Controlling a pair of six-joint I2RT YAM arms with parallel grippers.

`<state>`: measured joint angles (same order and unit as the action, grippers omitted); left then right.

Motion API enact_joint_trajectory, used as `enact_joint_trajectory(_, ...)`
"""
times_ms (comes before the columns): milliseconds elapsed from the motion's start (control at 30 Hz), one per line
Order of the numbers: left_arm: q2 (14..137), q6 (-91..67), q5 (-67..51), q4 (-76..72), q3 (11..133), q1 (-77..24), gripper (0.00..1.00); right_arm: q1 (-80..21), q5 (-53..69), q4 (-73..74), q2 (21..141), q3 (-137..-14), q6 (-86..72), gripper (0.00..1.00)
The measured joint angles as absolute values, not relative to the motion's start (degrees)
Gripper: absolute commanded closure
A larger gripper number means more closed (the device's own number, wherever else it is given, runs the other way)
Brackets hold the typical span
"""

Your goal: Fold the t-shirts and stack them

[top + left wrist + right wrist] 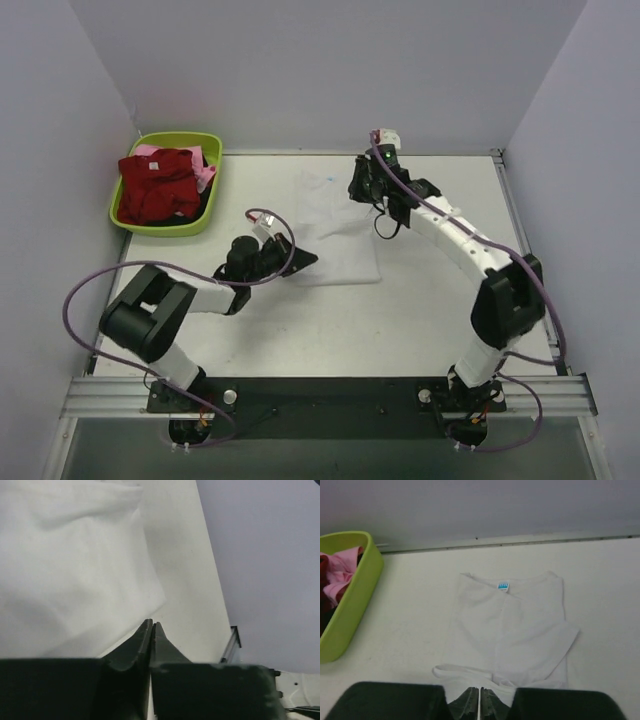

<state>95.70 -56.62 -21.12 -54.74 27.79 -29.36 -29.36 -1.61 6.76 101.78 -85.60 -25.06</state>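
Soft matt cloth (creased), the white t-shirt [520, 630]; smooth plastic, the basin [355, 590].

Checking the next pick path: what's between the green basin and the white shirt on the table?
Nothing. Only bare table separates the green basin from the white t-shirt, shown most clearly in the right wrist view.

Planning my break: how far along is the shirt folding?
Done: the white t-shirt lies on the table, sides apparently folded in. In hand: nothing; the left tool, shut, and right tool, slightly open, are above its edges. Left: its cross fold, plus the red t-shirt and pink t-shirt in the green basin.
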Motion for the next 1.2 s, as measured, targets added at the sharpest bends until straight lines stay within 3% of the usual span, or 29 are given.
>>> enact_joint_trajectory(33, 93.3, -55.6, -20.8, -51.2, 29.0, -29.6, 0.46, -29.4, -2.0, 6.1, 98.2, -83.7, -25.0, 0.59)
enact_joint_trajectory(67, 90.3, -53.7, -20.3, -46.3, 30.8, -29.9, 0.33, -29.4, -2.4, 6.1, 94.9, -81.9, -25.1, 0.42)
enact_joint_trajectory(100, 87.3, -52.1, -19.0, -39.5, 33.5, -30.2, 0.25, -29.4, -2.7, 6.3, 92.1, -80.2, -25.2, 0.38)
enact_joint_trajectory(167, 83.3, -48.8, -16.3, -29.7, 38.1, -31.0, 0.20, -29.5, -3.4, 6.0, 87.7, -75.9, -25.2, 0.31)
enact_joint_trajectory(367, 74.2, -42.9, -8.1, -7.8, 45.1, -31.8, 0.19, -29.3, -4.4, 9.9, 82.8, -63.2, -25.5, 0.29)
enact_joint_trajectory(533, 73.4, -42.2, -4.6, 3.0, 43.6, -31.8, 0.28, -29.3, -4.3, 11.5, 79.5, -54.6, -27.2, 0.29)
enact_joint_trajectory(833, 73.7, -44.1, -3.2, 7.0, 34.3, -31.8, 0.29, -26.1, -2.7, 9.0, 71.9, -43.1, -30.7, 0.30)
enact_joint_trajectory(1200, 81.8, -46.5, -3.9, 0.0, 34.2, -31.8, 0.30, -24.0, 2.9, 2.3, 75.7, -39.7, -34.6, 0.30)
